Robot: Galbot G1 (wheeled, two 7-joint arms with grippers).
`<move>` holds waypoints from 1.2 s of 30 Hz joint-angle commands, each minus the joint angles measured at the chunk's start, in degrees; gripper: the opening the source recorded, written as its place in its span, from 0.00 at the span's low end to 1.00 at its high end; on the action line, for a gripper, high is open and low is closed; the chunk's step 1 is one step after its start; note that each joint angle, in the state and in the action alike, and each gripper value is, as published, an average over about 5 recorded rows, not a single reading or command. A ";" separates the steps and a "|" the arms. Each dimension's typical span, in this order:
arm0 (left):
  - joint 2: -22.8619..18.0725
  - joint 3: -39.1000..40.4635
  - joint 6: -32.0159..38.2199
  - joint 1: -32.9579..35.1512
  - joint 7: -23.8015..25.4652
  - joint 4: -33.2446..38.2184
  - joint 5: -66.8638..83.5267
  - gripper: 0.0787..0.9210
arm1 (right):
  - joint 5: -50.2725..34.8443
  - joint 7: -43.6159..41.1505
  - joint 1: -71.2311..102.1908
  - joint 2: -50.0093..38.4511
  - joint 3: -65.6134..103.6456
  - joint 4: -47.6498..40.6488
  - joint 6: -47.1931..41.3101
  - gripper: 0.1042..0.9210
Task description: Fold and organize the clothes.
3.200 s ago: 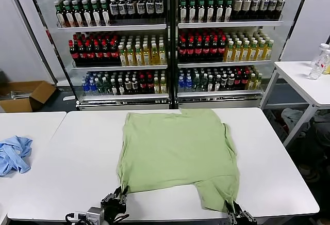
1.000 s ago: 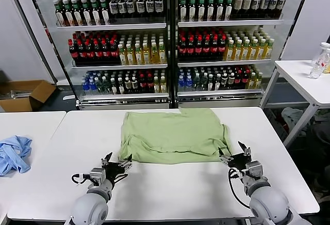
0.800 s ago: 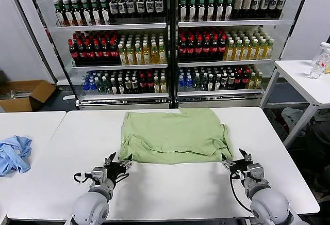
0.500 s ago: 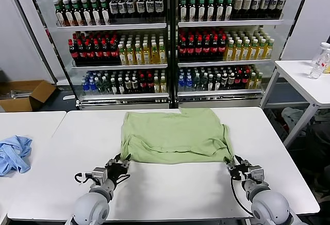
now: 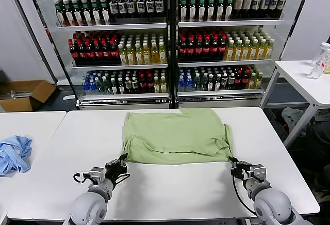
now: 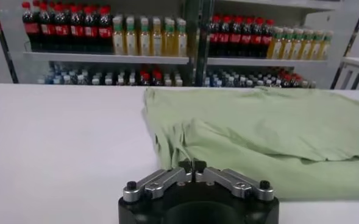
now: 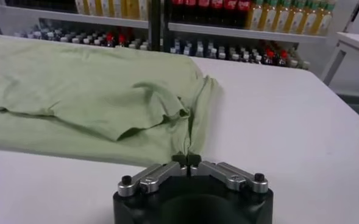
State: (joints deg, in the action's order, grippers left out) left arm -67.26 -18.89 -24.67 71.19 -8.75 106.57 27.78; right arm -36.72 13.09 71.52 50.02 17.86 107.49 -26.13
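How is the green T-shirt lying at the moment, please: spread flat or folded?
Folded. The T-shirt is doubled over itself on the table, its upper layer's edge lying across the lower one in both wrist views.

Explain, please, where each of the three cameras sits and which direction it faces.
Head view: from the robot's head, down over the white table toward the drink coolers; both arms show.
Left wrist view: behind the left end effector, low, facing the folded pale-green T-shirt.
Right wrist view: behind the right end effector, facing the shirt's other near corner.
Shared: all three show the T-shirt, the table and the bottle shelves.
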 commanded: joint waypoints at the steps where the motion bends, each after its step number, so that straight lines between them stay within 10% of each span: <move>1: -0.50 -2.33 0.17 6.86 1.16 6.62 2.56 0.01 | -0.22 -0.32 4.74 -1.24 2.20 4.47 1.19 0.00; 21: -0.18 -10.95 -0.39 25.69 -0.15 23.18 1.18 0.01 | 3.96 -1.67 23.45 -4.90 17.81 10.64 2.45 0.00; 29: -1.24 -10.14 -1.08 25.93 -0.57 24.84 0.20 0.01 | 4.98 -0.29 19.48 -4.48 17.32 10.28 -0.83 0.02; 36: 0.30 -8.48 -1.04 16.06 -1.07 22.38 2.17 0.06 | 2.16 -0.24 11.01 -3.68 15.95 13.99 5.87 0.25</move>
State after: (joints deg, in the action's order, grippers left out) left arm -67.86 -27.93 -25.60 94.00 -9.30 128.74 28.73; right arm -33.40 12.40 88.18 46.30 33.36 118.97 -23.64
